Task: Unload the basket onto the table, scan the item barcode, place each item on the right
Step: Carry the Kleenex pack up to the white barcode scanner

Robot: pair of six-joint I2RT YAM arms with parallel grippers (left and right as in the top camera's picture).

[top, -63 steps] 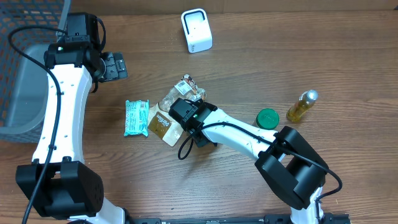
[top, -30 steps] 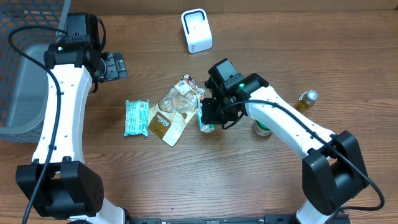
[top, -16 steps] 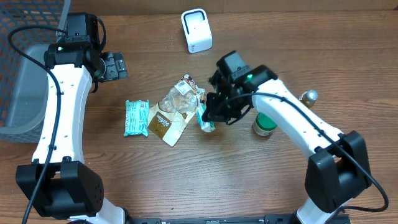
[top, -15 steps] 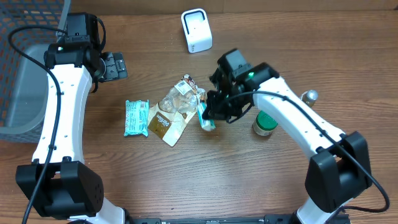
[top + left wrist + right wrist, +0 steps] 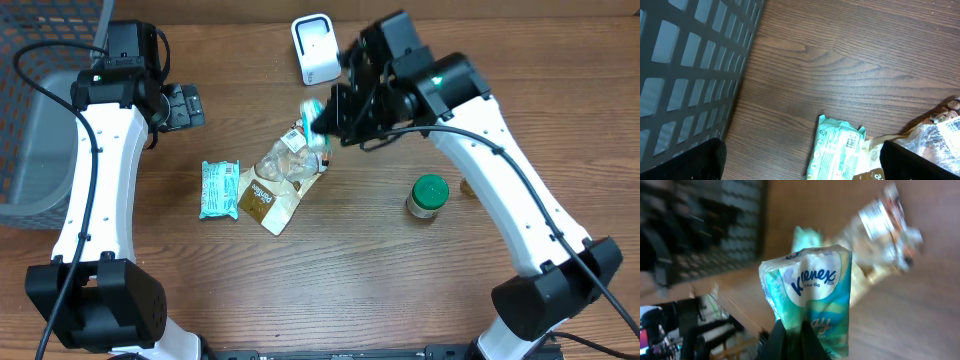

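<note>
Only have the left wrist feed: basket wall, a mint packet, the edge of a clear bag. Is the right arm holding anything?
Observer: Yes. The right gripper is shut on a Kleenex tissue pack, held in the air above the table.
Operator: Where's the scanner relative to it?
Observer: The white scanner stands at the far table edge. From overhead, the pack is just on the near side of it.
Operator: Anything else on the right side?
Observer: A green-lidded jar stands upright on the table beside the right arm.
</note>
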